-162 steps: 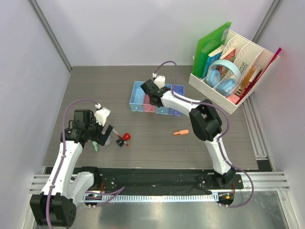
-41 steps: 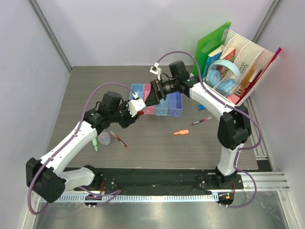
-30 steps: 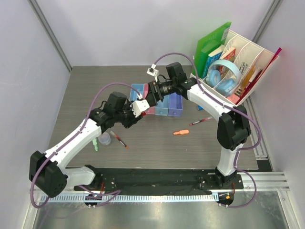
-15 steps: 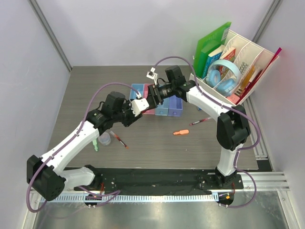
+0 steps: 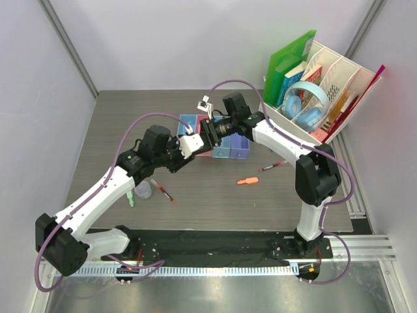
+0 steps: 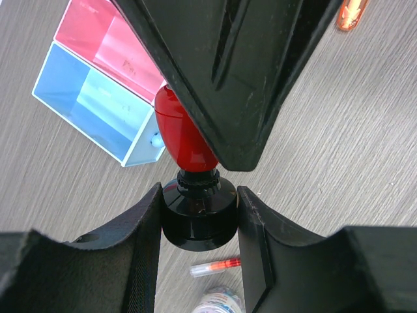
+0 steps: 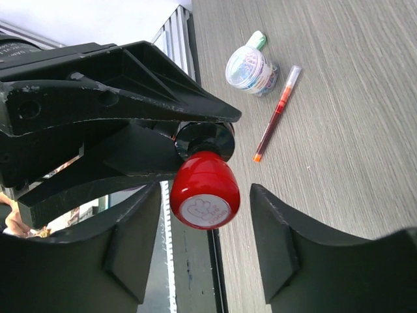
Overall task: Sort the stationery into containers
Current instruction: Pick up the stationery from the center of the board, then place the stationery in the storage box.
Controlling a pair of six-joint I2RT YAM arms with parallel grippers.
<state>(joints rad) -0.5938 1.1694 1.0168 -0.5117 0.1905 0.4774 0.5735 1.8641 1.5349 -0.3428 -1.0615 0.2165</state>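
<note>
My left gripper is shut on the black base of a red-capped stamp, holding it above the table in front of the containers. The right gripper stands open around the stamp's red cap, with a small gap on each side. The two grippers meet by the pink tray and a light blue tray. On the table lie an orange piece, a red pen, a second red pen, a round clip jar and a green piece.
A white perforated organizer with blue headphones, books and a green folder stands at the back right. The right arm arches over the tray row. Walls close in the table on three sides.
The right gripper has slid a little to the left onto the stamp's red cap and its jaws have opened around it. The left gripper has closed on the stamp's base and lifted it.
</note>
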